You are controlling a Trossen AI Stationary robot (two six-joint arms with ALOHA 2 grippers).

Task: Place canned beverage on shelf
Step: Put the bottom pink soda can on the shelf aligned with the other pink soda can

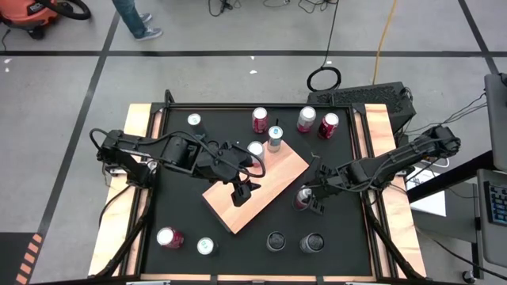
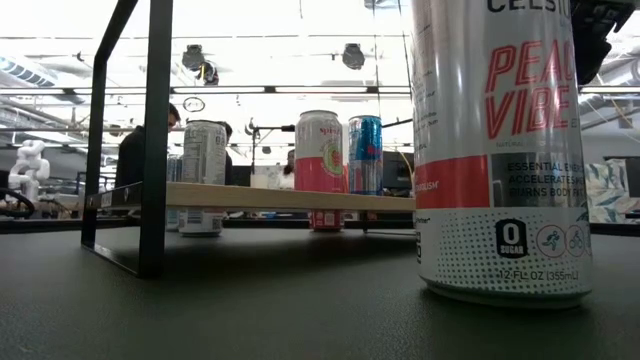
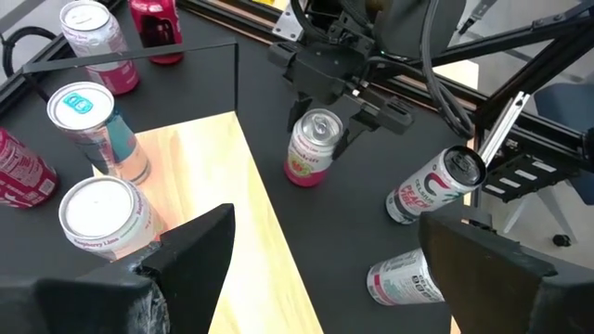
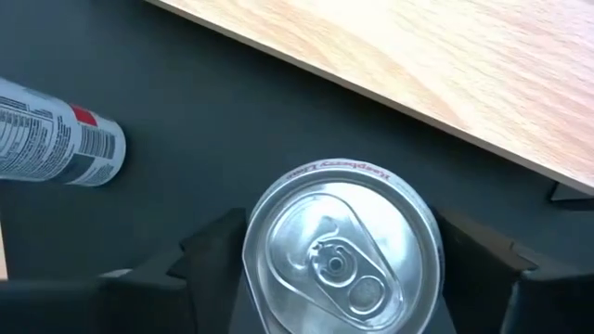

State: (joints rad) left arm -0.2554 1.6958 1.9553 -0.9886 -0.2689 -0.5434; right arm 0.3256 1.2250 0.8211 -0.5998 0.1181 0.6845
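The shelf (image 1: 257, 187), a light-brown board with a thin black edge, is lying skewed on the black tabletop (image 1: 178, 202), its long axis running diagonally from the near-left toward the far-right in the high view. In the low view it is sitting raised on a black frame (image 2: 150, 140). Two cans are standing upright at its far end: a white-topped can (image 1: 255, 149) and a blue-topped can (image 1: 275, 137) just beside it.

The right gripper (image 1: 310, 195) is sitting just off the shelf's right long edge, its fingers (image 4: 200, 250) standing apart on either side of an upright pink can (image 1: 302, 198) that is resting on the tabletop. In the right wrist view the can's silver lid (image 4: 342, 249) is facing the camera, so its long axis is pointing straight up; whether the fingers are actually pressing on the can I cannot tell. The left wrist view is showing the same can (image 3: 311, 148) upright under the right gripper (image 3: 336, 85).

The left gripper (image 1: 243, 190) is hovering over the middle of the shelf with its fingers (image 3: 190, 255) spread apart and holding nothing.

Two white cans (image 3: 436, 186) are standing upright on the tabletop near the pink can, and more cans are standing along the far edge (image 1: 260, 119).
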